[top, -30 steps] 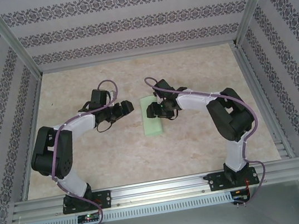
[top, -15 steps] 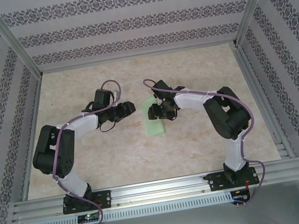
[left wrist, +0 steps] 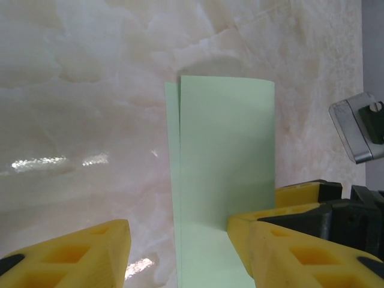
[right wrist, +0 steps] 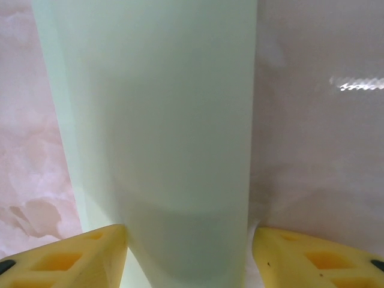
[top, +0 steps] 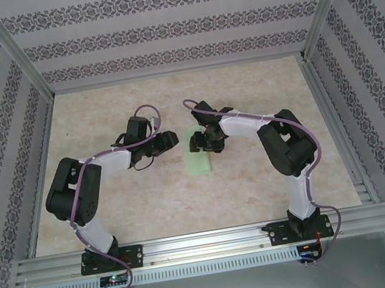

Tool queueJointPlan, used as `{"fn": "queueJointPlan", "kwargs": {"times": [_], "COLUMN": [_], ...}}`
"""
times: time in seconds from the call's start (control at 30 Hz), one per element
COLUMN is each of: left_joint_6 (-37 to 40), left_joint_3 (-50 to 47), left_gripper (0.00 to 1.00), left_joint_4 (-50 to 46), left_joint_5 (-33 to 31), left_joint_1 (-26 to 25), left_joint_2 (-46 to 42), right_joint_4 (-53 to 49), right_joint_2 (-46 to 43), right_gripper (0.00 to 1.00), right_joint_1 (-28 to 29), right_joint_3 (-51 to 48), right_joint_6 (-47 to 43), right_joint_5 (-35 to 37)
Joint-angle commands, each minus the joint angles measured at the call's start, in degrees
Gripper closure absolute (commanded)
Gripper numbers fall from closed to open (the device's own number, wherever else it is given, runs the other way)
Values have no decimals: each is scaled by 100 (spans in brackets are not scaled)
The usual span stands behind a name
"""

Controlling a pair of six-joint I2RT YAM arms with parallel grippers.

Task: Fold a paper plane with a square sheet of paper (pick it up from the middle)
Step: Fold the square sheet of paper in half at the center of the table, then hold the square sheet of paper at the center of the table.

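Roughly at the middle of the marbled table [top: 150,201]: square sheet of paper [top: 200,163] [left wrist: 225,180] [right wrist: 162,120], pale mint green, folded over into a narrow strip, lying flat, long axis running away from the arm bases. Seen from the left wrist: top layer a touch short of the lower one, thin sliver of under-layer showing along one long side, far end cut square with a soft shadow beyond it. Seen from the right wrist: same strip close up, plain and unmarked, faint band of shading across the near end. Left gripper [top: 168,139] [left wrist: 177,240] just beside the strip on its left flank, low over the surface; yellow fingers [left wrist: 90,252] spread wide, one above bare table, the other overlapping the strip's near corner; nothing held. Right gripper [top: 197,142] [right wrist: 186,240] directly over the strip, hiding its middle part from above, near end showing clear of it; fingers [right wrist: 300,258] parted wide, one on each side, full width of paper between them; contact with the paper edges impossible to judge. Both arms bent inward, elbows out, wrists facing each other across the paper
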Motion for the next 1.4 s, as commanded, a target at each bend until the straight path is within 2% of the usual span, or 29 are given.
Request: {"fn": "queueJointPlan", "kwargs": {"times": [0.0,0.2,0.5,0.87,1.37], "left_joint_6": [-222,-315,-272,-90,-159], "left_joint_3": [-63,98,416,711,955], "left_gripper": [46,53,72,76,83], "left_joint_4": [467,472,275,-87,39], "left_joint_5": [-86,95,267,254,890], "left_joint_1": [-40,17,23,24,-15], "left_joint_2": [148,393,631,803,1193], "right_joint_4": [-287,-395,-441,-480,-600], "right_joint_2": [541,735,906,1100,1275], "right_gripper": [38,36,35,35,36], "right_joint_1": [91,182,190,189,166], "right_joint_3": [-137,-58,-5,40,169], "right_joint_6": [-55,-110,-306,-505,-407], "right_joint_5": [561,754,778,724,736]}}
